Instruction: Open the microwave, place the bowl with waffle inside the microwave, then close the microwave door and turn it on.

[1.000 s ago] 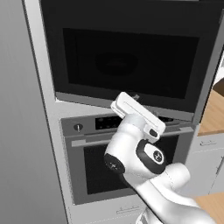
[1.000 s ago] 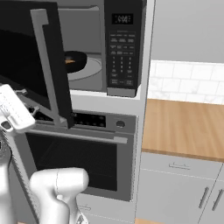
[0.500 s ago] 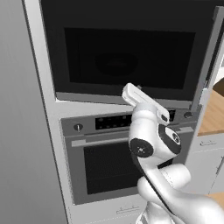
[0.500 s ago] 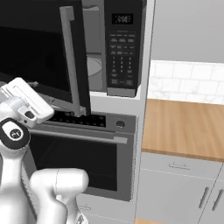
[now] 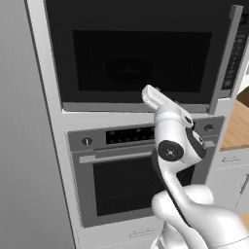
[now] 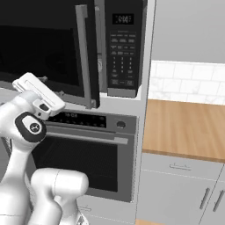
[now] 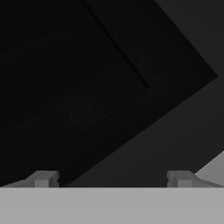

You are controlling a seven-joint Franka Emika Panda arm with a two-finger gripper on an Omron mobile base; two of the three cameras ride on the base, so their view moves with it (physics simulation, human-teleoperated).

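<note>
**Hand view: my fingers spread wide at the dark microwave door**

Hand view shows my 2 fingertips [image 7: 42,179] set far apart at the bottom, released, with nothing between them. Ahead of them lies the dark glass of the microwave door [image 7: 100,78], its window edge running as a slanted line across the picture.

In the left base view my fingers [image 5: 150,94] point at the lower part of the microwave door [image 5: 141,58], just above its bottom edge. The door lies nearly flat against the microwave [image 5: 237,44]; its tall silver handle [image 5: 221,58] stands upright at the right, beside the keypad strip.

In the right base view the microwave door [image 6: 48,48] stands slightly ajar: a narrow gap shows between the handle [image 6: 83,55] and the keypad panel [image 6: 122,48] with its small display. My white hand [image 6: 38,93] sits low in front of the door glass. In the left base view I can faintly make out the bowl, but not the waffle, behind the dark glass.

Below is the steel-fronted oven [image 6: 88,154] with a horizontal handle. To the right is a wooden tabletop [image 6: 184,127] over grey cabinets [image 6: 176,193].
</note>
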